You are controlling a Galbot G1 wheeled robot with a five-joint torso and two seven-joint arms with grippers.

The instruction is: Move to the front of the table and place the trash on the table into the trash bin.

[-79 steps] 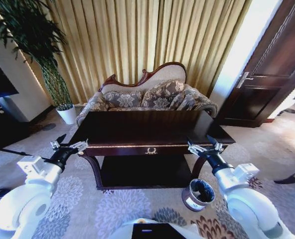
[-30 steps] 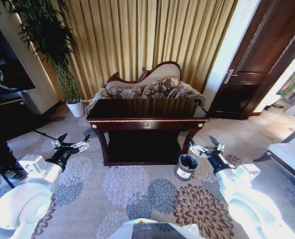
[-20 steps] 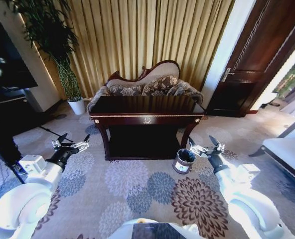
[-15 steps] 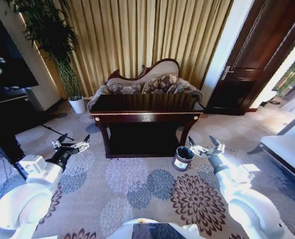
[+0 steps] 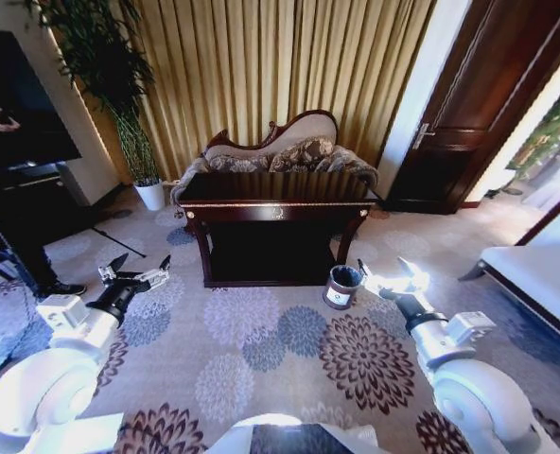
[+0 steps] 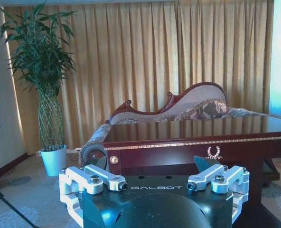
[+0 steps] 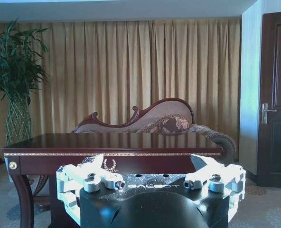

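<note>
Base being backed away: long dark glossy gold-trimmed table (image 5: 276,202) and small round dark bin (image 5: 340,286) receding; tabletop bare, task likely done. Left gripper (image 5: 134,280) and right gripper (image 5: 391,281) being held apart, empty.

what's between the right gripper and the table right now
In the head view, the trash bin stands on the patterned carpet between the right gripper and the table; otherwise bare carpet.

glossy dark wood table (image 5: 275,189).
</note>
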